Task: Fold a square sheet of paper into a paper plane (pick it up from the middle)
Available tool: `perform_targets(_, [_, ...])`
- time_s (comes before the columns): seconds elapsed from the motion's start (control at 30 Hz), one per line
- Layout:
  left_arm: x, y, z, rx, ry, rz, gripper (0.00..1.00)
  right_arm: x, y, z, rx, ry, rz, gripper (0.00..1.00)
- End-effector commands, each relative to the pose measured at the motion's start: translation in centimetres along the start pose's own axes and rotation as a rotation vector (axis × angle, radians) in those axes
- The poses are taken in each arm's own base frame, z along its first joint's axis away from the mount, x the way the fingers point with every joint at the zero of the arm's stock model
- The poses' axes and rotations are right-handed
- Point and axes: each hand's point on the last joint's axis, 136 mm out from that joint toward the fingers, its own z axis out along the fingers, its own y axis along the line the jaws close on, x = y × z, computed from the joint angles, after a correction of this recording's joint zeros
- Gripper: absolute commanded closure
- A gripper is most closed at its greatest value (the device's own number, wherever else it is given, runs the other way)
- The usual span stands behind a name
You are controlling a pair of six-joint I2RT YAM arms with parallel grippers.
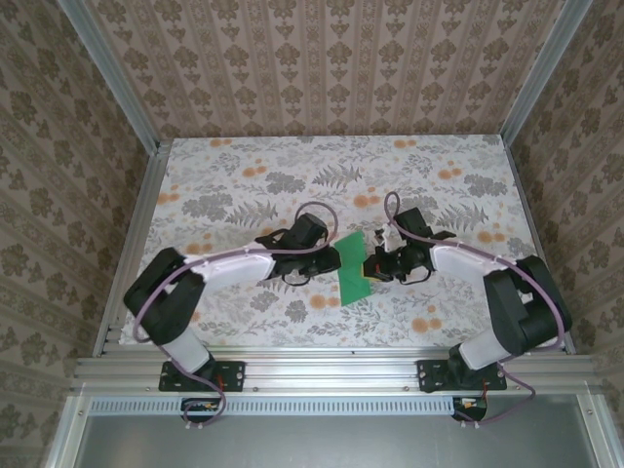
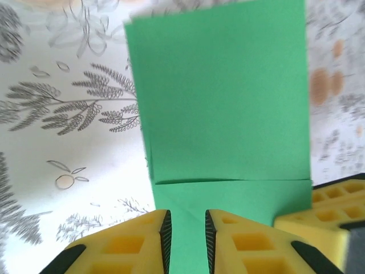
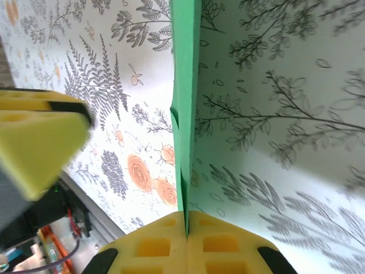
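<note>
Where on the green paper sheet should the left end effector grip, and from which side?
The green paper sheet is thin and creased, so pinch an edge, not the face. The right end effector is shut on one edge; the left end effector should probably take the opposite edge, coming from its own side.

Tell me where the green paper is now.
In the top view, the green paper is near the middle of the table, and the right tool is shut on its right edge.
</note>
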Motion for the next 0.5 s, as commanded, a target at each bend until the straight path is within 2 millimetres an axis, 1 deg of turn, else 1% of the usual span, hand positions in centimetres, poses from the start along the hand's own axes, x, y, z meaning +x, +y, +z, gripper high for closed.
perform_targets(0.0, [-1.2, 1.1, -3.4, -0.063, -0.112, 0.005, 0.73, 0.6, -0.6, -3.9, 0.187, -0.024, -0.047, 0.95])
perform_targets(0.1, [-1.8, 2.5, -6.2, -0.123, -0.186, 0.009, 0.71, 0.5, -1.5, -8.3, 0.437, -0.084, -0.135, 0.95])
perform_targets(0.2, [-2.0, 4.3, -8.3, -0.173, -0.24, -0.007, 0.69, 0.2, -2.4, -12.9, 0.724, -0.142, -0.2, 0.95])
perform_targets(0.23, [-2.1, 4.9, -9.0, -0.181, -0.26, -0.02, 0.68, 0.1, -2.6, -14.3, 0.817, -0.152, -0.22, 0.95])
perform_targets(0.3, [-2.1, 5.9, -10.0, -0.186, -0.294, -0.049, 0.66, -0.1, -2.7, -16.2, 0.973, -0.157, -0.257, 0.97])
perform_targets(0.33, [-2.2, 6.5, -10.5, -0.194, -0.312, -0.068, 0.65, -0.2, -2.8, -16.8, 1.048, -0.155, -0.281, 0.97])
perform_targets(0.4, [-2.3, 7.3, -11.5, -0.195, -0.343, -0.094, 0.64, -0.4, -2.8, -16.8, 1.135, -0.139, -0.318, 0.97])
perform_targets(0.47, [-2.2, 7.8, -12.3, -0.196, -0.364, -0.105, 0.63, -0.4, -3.0, -15.5, 1.204, -0.074, -0.353, 0.97])
